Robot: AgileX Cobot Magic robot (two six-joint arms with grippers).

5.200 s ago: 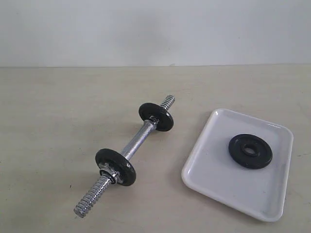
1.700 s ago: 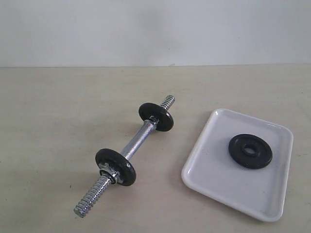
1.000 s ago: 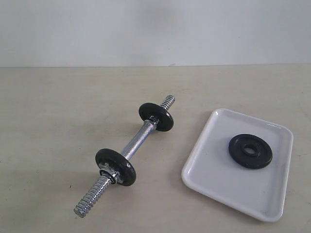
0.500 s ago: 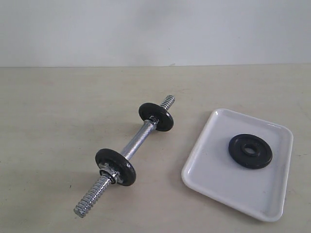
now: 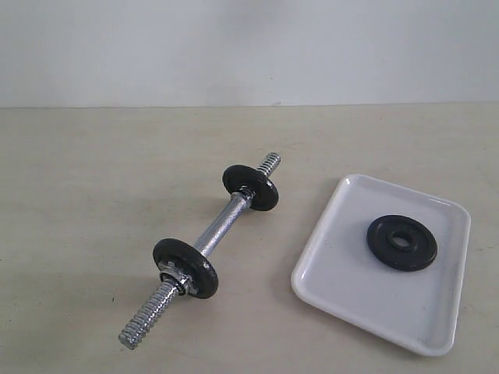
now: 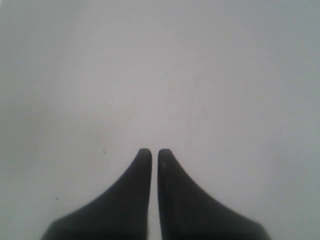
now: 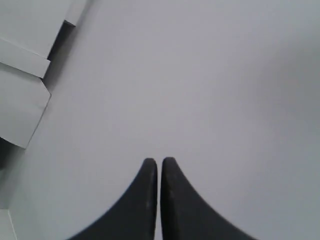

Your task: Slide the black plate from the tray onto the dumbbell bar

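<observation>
**Black plate.** The black plate (image 5: pixel 401 242) is a small round matte disc with a centre hole, a raised hub ring around the hole and a raised rim. It lies flat inside the tray (image 5: pixel 343 273), toward the tray's far right part and clear of the rim. The tray is glossy white and rectangular with rounded corners, and it rests on the desk (image 5: pixel 93 195) to the right of the dumbbell bar (image 5: pixel 221 227), apart from it.

**Dumbbell bar.** The chrome rod lies diagonally on the desk, with coarse thread at both ends and a smooth middle. It carries two black discs: the near disc (image 5: pixel 185 267) and the far disc (image 5: pixel 250 187). A small collar nut sits against the near disc on its outer side.

**Limits of view.** Both discs hide the rod where it passes through them. Fittings at the far disc are too small to make out.

**Pincers.** The left pincer (image 6: pixel 154 151) has its fingers together with only a thin slit between them, and it holds nothing. The right pincer (image 7: pixel 159 161) is likewise closed and empty. Each wrist view shows a plain pale surface behind the fingers. The right wrist view also shows pale panels (image 7: pixel 22 75) at one corner. Where the pincers stand relative to the desk cannot be told.
</observation>
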